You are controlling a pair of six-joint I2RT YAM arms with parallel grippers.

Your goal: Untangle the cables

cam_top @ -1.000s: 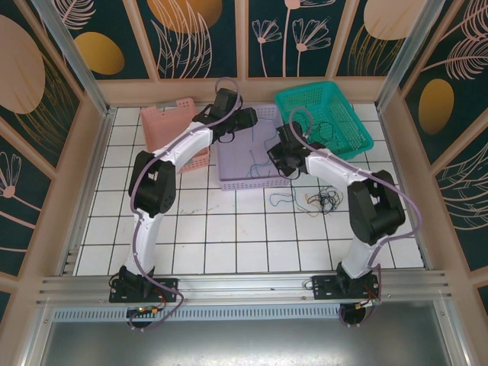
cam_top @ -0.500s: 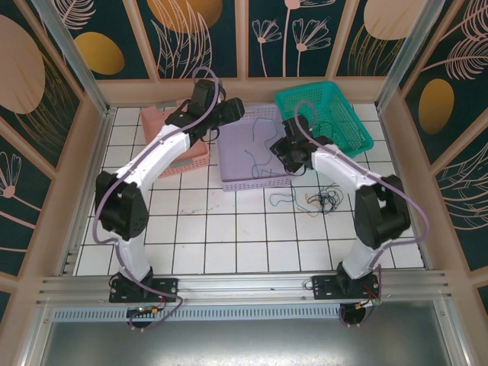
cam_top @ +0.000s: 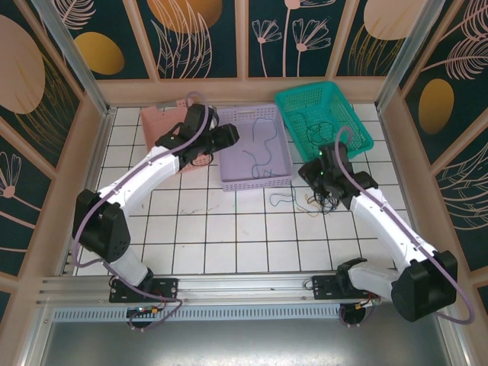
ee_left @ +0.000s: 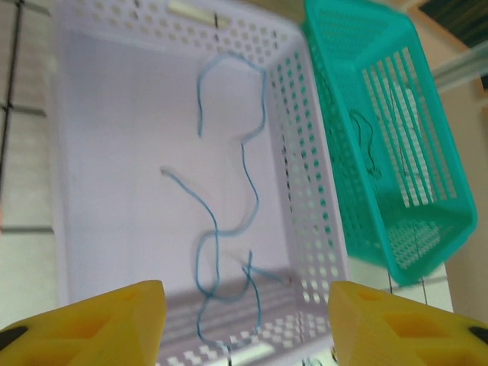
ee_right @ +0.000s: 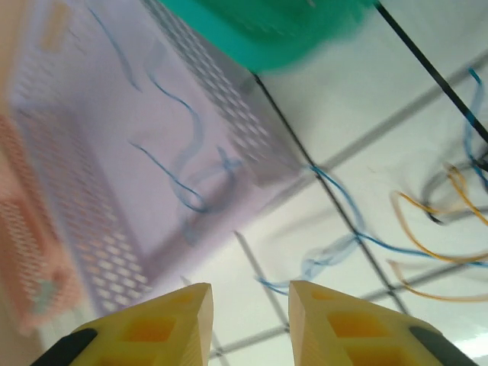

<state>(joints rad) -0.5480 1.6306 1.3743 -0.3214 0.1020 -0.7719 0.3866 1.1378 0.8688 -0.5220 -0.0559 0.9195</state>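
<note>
A loose clump of thin cables (cam_top: pixel 325 200), blue, dark and pale orange, lies on the white tiles, with a blue strand (cam_top: pixel 282 200) trailing left of it. In the right wrist view that blue strand (ee_right: pixel 343 244) and the orange wires (ee_right: pixel 427 221) lie ahead of my right gripper (ee_right: pixel 250 320), which is open and empty. From above, my right gripper (cam_top: pixel 306 174) hovers just left of the clump. Two blue cables lie squiggled inside the lavender basket (cam_top: pixel 229 181). My left gripper (cam_top: pixel 227 137) stands at that basket's left rim; its jaws (ee_left: pixel 244 328) are wide open over the blue cables (ee_left: pixel 221 221).
A green basket (cam_top: pixel 347 141) at the back right holds a thin dark cable (cam_top: pixel 316 126). A pink basket (cam_top: pixel 164 122) sits behind my left arm. Low walls ring the tiled table. Open tiles stretch across the near half.
My right gripper left the lavender basket, opened, and moved right and nearer over the tiles beside the clump. My left arm swung left, back to the basket's left rim.
</note>
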